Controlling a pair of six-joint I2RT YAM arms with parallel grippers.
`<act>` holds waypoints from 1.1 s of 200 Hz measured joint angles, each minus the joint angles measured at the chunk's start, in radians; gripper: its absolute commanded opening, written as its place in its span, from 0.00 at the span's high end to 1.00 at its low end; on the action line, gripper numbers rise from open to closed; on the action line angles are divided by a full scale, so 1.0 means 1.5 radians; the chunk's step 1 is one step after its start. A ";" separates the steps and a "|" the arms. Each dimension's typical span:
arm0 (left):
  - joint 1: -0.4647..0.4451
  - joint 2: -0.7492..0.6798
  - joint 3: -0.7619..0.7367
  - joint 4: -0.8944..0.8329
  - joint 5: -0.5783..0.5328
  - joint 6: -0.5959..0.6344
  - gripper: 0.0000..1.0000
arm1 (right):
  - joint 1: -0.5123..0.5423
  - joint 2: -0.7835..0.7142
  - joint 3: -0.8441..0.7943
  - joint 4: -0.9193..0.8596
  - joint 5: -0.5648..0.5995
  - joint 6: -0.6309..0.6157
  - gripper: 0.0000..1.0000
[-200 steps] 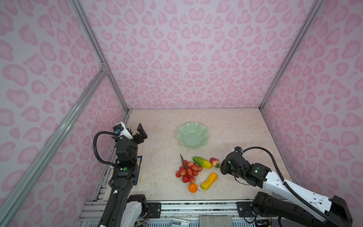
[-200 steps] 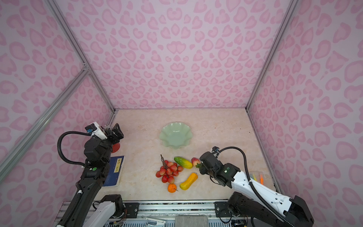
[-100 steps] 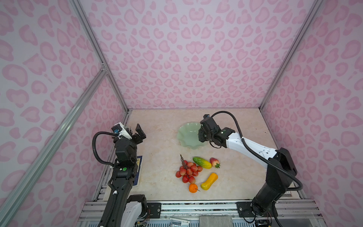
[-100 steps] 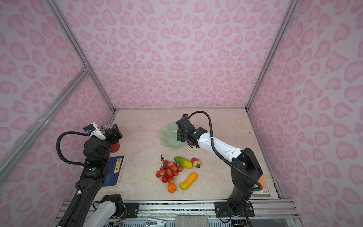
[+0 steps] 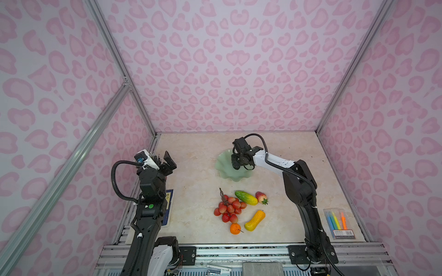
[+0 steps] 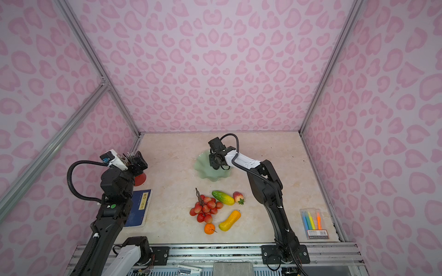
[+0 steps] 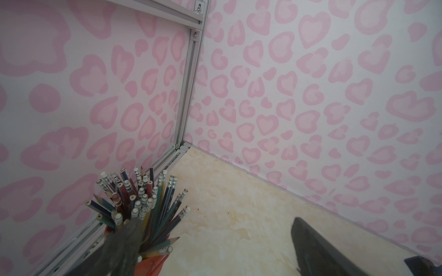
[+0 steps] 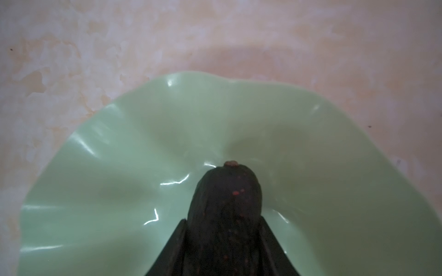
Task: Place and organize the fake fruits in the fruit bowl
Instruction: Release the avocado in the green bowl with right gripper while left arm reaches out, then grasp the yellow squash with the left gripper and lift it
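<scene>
The pale green fruit bowl (image 5: 223, 170) (image 6: 203, 170) (image 8: 119, 167) sits mid-table. My right gripper (image 5: 236, 165) (image 6: 215, 165) (image 8: 223, 219) hangs over its inside, shut on a dark avocado (image 8: 224, 203) whose tip points at the bowl's centre. Nearer the front lie a red berry bunch (image 5: 229, 208), a green-yellow oblong (image 5: 246, 197), a strawberry (image 5: 261, 197), a yellow-orange gourd (image 5: 255, 220) and a small orange (image 5: 235, 228). My left gripper (image 5: 165, 162) (image 6: 137, 159) (image 7: 215, 227) is raised at the far left, open and empty.
A red cup of pencils (image 7: 134, 203) (image 6: 140, 178) stands right under the left gripper by the left wall. A blue booklet (image 6: 141, 206) lies beside the left arm. A clear pack of markers (image 5: 338, 223) rests at the front right corner.
The right arm swung from beside the fruits at the front up to the bowl, carrying the avocado. The left arm stayed nearly still.
</scene>
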 measured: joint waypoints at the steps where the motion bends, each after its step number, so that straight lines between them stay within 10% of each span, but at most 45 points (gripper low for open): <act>1: 0.000 0.000 0.000 0.000 0.000 0.000 0.02 | 0.000 0.001 0.000 -0.001 -0.001 0.000 0.43; 48: 0.001 0.009 0.020 -0.015 0.054 0.004 0.05 | 0.002 -0.016 -0.016 0.002 -0.002 0.004 0.22; 107: -0.042 0.108 0.118 -0.088 0.263 0.040 0.24 | -0.026 -0.301 -0.256 0.138 0.058 0.041 0.11; 220: -0.611 0.368 0.189 -0.216 0.247 0.057 0.27 | -0.222 -0.659 -0.689 0.354 0.099 0.130 0.02</act>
